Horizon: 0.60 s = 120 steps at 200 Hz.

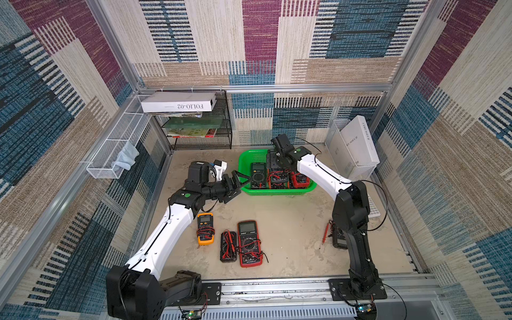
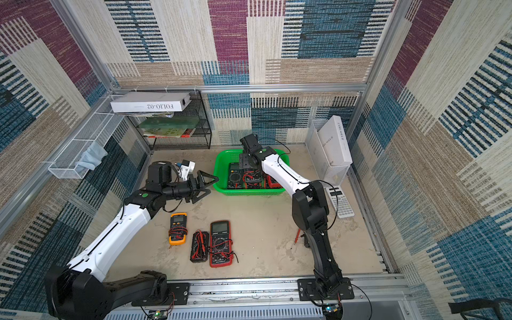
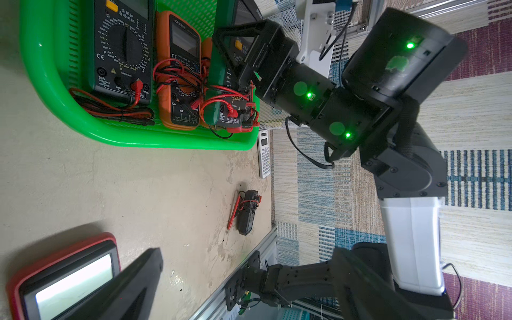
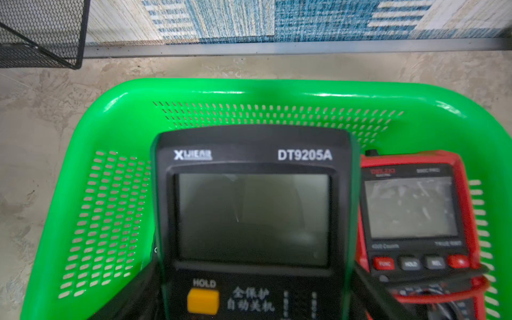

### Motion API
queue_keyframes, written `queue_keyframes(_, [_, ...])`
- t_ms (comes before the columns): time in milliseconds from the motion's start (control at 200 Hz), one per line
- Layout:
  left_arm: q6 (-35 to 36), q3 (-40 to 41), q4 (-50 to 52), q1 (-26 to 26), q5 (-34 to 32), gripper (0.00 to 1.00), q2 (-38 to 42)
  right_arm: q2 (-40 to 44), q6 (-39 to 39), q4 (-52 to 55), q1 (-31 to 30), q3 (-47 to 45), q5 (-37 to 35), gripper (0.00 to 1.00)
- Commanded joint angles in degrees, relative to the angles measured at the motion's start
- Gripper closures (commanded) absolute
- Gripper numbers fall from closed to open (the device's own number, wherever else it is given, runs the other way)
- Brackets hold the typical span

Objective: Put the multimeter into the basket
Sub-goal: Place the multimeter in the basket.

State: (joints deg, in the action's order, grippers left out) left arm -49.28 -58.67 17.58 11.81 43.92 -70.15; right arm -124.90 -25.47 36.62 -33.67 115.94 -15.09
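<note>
Multimeter (image 4: pixel 253 221) is pinched between the right fingers (image 4: pixel 133 296), inside the basket (image 4: pixel 249 88).

White-and-black arms (image 1: pixel 171 230), green dots (image 1: pixel 187 195)

Multimeters (image 1: pixel 228 246) before basket (image 1: pixel 277 191) — more inside

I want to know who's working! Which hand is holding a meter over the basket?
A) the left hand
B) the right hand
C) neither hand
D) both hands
B: the right hand grips the meter by its sides above the basket, while the left hand is open and empty.
</note>
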Motion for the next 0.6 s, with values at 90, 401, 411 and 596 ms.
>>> queue_keyframes(90, [0.7, -0.6, -0.5, -0.1, 0.7, 0.00, 0.5, -2.3, 0.5, -0.1, 0.5, 0.9, 0.3, 0.25])
queue_keyframes(401, [1.0, -0.4, 1.0, -0.2, 0.0, 0.00, 1.4, -4.7, 0.6, 1.1, 1.2, 0.9, 0.4, 0.18])
queue_keyframes(411, [1.1, -0.4, 1.0, -0.2, 0.0, 0.00, 1.5, -4.7, 0.7, 1.2, 1.2, 0.9, 0.4, 0.18])
queue_keyframes(596, [0.9, -0.4, 1.7, -0.2, -0.2, 0.00, 1.6, -5.1, 0.4, 1.5, 1.2, 0.9, 0.3, 0.03])
